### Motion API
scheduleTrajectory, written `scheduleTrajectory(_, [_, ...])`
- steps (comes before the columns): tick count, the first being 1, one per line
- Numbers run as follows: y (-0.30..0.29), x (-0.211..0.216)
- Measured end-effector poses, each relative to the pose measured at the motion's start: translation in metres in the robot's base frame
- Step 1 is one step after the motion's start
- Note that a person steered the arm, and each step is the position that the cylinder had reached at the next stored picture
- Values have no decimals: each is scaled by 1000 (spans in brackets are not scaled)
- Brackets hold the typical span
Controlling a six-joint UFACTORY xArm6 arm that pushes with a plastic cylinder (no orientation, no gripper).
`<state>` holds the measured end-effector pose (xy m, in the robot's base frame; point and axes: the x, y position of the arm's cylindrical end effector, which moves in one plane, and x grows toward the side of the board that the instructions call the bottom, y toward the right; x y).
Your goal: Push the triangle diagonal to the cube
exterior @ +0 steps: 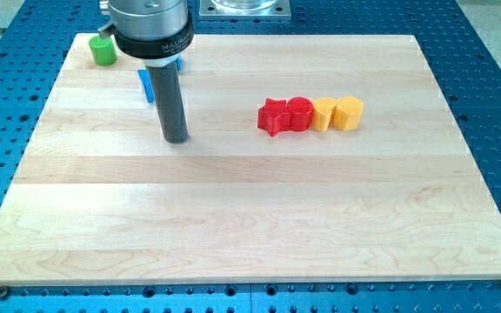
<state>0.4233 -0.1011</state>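
I have no fingers to open or close, only a dark rod, so there is nothing I hold. My tip (176,138) rests on the table (233,226), and I take the tip as my landmark.

Just above it and slightly toward the view's left, a blue block (146,85) shows as a thin sliver beside the rod; most of it is hidden, so I cannot tell its shape, nor whether it is the triangle or the cube. Farther toward the view's top left sits a green block (103,49), close to the table's corner. Well to the view's right of the tip, four blocks stand in a touching row: a red star-like block (273,116), a red rounded block (299,114), a yellow block (323,114) and a yellow hexagon-like block (349,113).

I judge the push not yet begun: my tip touches no block. Next I must get behind the triangle, on the side away from the cube.

Below the tip the table is wide open; the green block has little margin before the edge.
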Motion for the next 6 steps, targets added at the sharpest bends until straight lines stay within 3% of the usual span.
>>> scheduleTrajectory(2, [-30, -21])
scheduleTrajectory(3, [-98, -56])
scheduleTrajectory(6, [-93, -82])
